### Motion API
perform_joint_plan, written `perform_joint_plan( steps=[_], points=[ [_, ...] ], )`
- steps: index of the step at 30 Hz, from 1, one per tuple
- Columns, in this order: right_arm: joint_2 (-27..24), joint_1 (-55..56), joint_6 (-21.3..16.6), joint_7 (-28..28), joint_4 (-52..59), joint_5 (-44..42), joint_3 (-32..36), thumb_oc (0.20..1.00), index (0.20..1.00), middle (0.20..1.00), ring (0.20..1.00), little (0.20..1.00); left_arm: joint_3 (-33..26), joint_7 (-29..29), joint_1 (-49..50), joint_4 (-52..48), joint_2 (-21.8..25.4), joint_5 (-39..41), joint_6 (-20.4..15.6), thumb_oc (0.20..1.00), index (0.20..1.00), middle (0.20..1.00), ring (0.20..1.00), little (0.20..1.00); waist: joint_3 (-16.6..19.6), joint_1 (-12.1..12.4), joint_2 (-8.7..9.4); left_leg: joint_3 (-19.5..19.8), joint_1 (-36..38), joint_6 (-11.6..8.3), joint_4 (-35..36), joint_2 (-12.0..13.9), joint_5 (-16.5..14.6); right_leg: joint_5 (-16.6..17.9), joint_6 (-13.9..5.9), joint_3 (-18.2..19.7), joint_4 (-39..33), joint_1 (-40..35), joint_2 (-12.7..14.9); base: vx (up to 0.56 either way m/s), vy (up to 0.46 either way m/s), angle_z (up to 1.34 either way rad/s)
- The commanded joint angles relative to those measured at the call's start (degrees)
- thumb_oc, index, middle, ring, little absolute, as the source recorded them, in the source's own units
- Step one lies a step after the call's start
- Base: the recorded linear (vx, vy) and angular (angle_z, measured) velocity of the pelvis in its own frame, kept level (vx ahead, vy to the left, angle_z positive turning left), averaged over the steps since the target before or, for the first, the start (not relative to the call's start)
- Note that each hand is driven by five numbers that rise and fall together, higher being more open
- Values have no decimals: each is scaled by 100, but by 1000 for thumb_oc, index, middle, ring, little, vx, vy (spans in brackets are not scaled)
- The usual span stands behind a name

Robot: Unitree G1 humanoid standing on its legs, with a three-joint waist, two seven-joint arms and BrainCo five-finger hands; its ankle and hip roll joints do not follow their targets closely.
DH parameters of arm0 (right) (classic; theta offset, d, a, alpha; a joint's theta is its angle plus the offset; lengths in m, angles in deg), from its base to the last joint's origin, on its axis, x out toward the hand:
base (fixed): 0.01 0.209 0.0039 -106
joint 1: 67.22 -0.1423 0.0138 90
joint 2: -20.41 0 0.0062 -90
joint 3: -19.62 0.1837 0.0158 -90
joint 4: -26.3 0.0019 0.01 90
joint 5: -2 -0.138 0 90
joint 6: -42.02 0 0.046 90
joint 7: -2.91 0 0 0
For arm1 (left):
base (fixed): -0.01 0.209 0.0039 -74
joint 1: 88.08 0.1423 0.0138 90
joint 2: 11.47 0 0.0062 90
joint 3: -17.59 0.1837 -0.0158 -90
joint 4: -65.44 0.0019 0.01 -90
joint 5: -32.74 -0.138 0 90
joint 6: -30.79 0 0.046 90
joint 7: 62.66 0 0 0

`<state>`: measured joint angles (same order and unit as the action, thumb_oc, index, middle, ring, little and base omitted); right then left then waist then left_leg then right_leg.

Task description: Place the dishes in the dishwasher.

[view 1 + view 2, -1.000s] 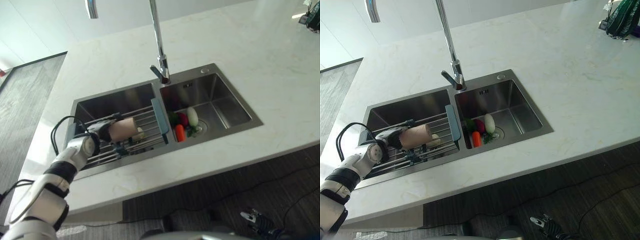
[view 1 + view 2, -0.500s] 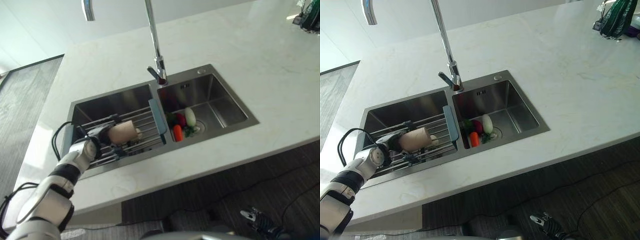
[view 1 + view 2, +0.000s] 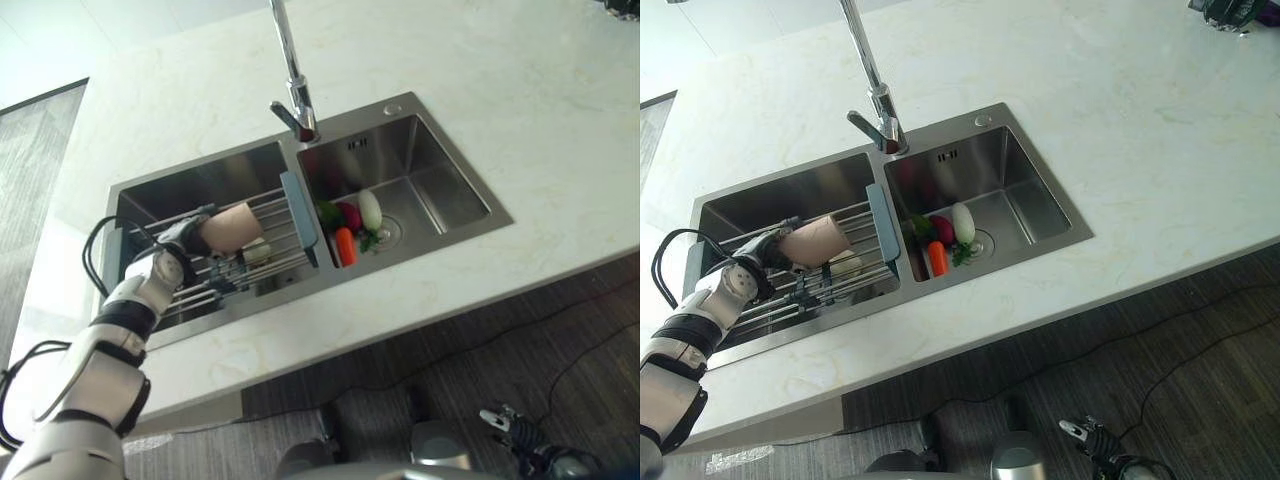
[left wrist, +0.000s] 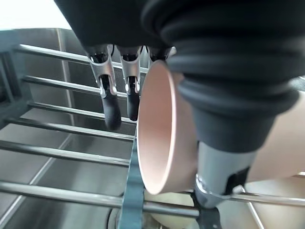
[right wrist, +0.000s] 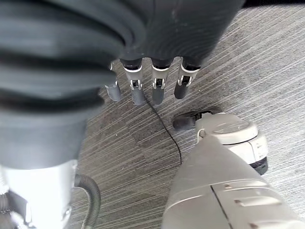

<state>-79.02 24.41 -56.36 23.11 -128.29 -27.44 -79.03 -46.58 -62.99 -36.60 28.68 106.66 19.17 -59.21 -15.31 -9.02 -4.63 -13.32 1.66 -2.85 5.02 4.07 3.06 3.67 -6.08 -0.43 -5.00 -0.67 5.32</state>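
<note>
A beige-pink cup [image 3: 230, 226] lies on its side above the wire rack [image 3: 282, 212] that spans the left sink basin [image 3: 190, 190]. My left hand [image 3: 180, 240] is closing on the cup. In the left wrist view the fingers [image 4: 110, 102] lie along the outside of the cup [image 4: 159, 129] and the thumb presses its other side. A small pale dish [image 3: 256, 251] sits under the rack just past the cup. My right hand [image 5: 143, 86] hangs low over the floor with relaxed fingers, holding nothing.
The right basin [image 3: 430, 190] holds a carrot [image 3: 344, 245], a white vegetable [image 3: 370, 209] and a red one [image 3: 350, 215] by the drain. A tall faucet [image 3: 290, 80] stands behind the divider. White marble counter [image 3: 520, 110] surrounds the sink.
The whole view has shifted, so the camera moved. My left hand, open before, is now closing on the cup over the rack, at about the same spot relative to it.
</note>
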Motion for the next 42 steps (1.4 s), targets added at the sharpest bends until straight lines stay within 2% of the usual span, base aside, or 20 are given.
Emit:
perform_joint_plan(
  steps=[1, 8, 10, 15, 17, 19, 22, 26, 28, 29, 34, 42],
  points=[
    [-166, -237, -118, -66, 146, -265, -347, 1000, 1000, 1000, 1000, 1000, 42, -64, -59, 675, -51, 210, 254, 200, 200, 200, 200, 200, -43, -59, 151, 310, -28, -11, -2, 135, 178, 245, -190, -132, 185, 340, 43, 0, 0, 0],
    [-94, -212, -112, -84, 103, -235, -313, 1000, 1000, 1000, 1000, 1000, -128, 464, 131, 575, -222, 513, -190, 200, 200, 200, 200, 200, -36, -27, 133, 339, 15, -8, -2, 114, 166, 223, -179, -172, 201, 288, 62, 0, 0, 0],
    [-31, -201, -93, -110, 44, -258, -302, 1000, 1000, 1000, 1000, 1000, -221, 566, 276, 456, -322, 470, -482, 200, 200, 200, 200, 200, -19, 15, 131, 349, 18, -1, -2, 111, 147, 211, -179, -193, 188, 268, 66, 0, 0, 0],
    [68, -199, 83, -115, -233, -555, -35, 1000, 1000, 1000, 1000, 1000, -342, 769, 580, 37, -499, 755, -651, 200, 200, 200, 200, 200, -8, 100, 103, 389, 49, 17, -2, 91, 107, 190, -176, -276, 182, 210, 85, 2, -4, 1],
    [105, -192, 31, -116, -369, -579, 79, 1000, 1000, 1000, 1000, 1000, -429, 1087, 696, -121, -541, 833, -873, 200, 200, 200, 200, 200, 30, 130, 93, 398, 79, 22, -2, 77, 84, 174, -172, -304, 173, 167, 95, 30, -22, 4],
    [138, -115, -128, -153, -424, -319, 173, 1000, 1000, 1000, 1000, 1000, -701, 1827, 875, -510, -502, 970, -1088, 200, 200, 200, 200, 200, 95, 176, 78, 390, 127, 24, -2, 63, 46, 150, -173, -347, 152, 101, 117, 39, -18, 2],
    [196, -20, -194, -186, -449, -285, 212, 1000, 1000, 1000, 1000, 1000, -983, 2328, 1052, -826, -446, 925, -1272, 200, 200, 200, 200, 200, 148, 226, 78, 392, 175, 24, -2, 61, 21, 133, -172, -384, 138, 35, 134, 51, -21, 1],
    [332, 157, -275, -239, -536, -377, 352, 1000, 1000, 1000, 1000, 1000, -1509, 3229, 1482, -1604, -356, 674, -1572, 200, 200, 200, 200, 200, 258, 366, 95, 435, 273, 26, -2, 53, -51, 99, -167, -486, 80, -128, 160, 69, -51, 12],
    [369, 193, -304, -249, -566, -329, 389, 1000, 1000, 1000, 1000, 1000, -1632, 3449, 1602, -1803, -347, 589, -1643, 200, 200, 200, 200, 200, 299, 401, 100, 443, 300, 28, -2, 58, -76, 81, -166, -517, 73, -163, 165, 41, -53, 11],
    [447, 257, -374, -290, -616, -176, 434, 1000, 1000, 1000, 1000, 1000, -1872, 3824, 1786, -2204, -337, 352, -1732, 200, 200, 200, 200, 200, 376, 467, 112, 468, 338, 29, -2, 57, -116, 44, -160, -564, 62, -231, 169, 39, -71, 4],
    [542, 301, -382, -287, -778, -137, 577, 1000, 1000, 1000, 1000, 1000, -2249, 4396, 2113, -2902, -285, -66, -1814, 200, 200, 200, 200, 200, 509, 583, 101, 559, 434, 38, -2, 21, -214, -56, -136, -642, 50, -391, 175, 14, -48, 2],
    [638, 270, -352, -237, -935, 43, 733, 1000, 1000, 1000, 1000, 1000, -2951, 4974, 2722, -3917, -92, -627, -1550, 200, 200, 200, 200, 200, 773, 832, 35, 727, 644, 46, -2, 6, -332, -292, -46, -831, 81, -731, 187, 21, -40, 10]
  ],
)
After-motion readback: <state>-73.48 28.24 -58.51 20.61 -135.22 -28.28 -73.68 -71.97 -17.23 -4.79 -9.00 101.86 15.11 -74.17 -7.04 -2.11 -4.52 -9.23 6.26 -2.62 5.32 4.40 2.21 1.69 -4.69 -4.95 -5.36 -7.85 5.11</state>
